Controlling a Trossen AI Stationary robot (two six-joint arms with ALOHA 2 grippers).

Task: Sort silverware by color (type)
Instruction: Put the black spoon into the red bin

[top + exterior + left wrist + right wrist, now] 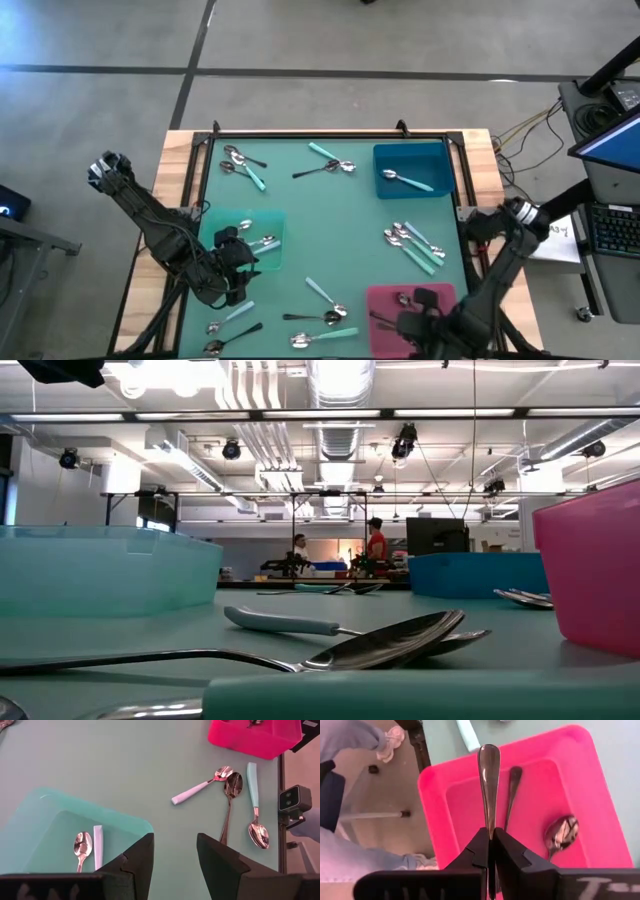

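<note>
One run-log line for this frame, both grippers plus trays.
right gripper: shut on all-metal spoon, over pink tray | left gripper: open, empty, beside teal tray | pink tray: two metal spoons inside

Spoons with shiny metal bowls lie scattered on the table. A cluster [243, 165] sits upper left of the high view, another [330, 166] top centre, and a group [412, 243] lies at right. One spoon [405, 180] rests in the upper-right compartment and three [262, 242] in the left one. More [322, 318] lie along the lower edge. An all-metal spoon [489, 785] stands clamped, handle up.
</note>
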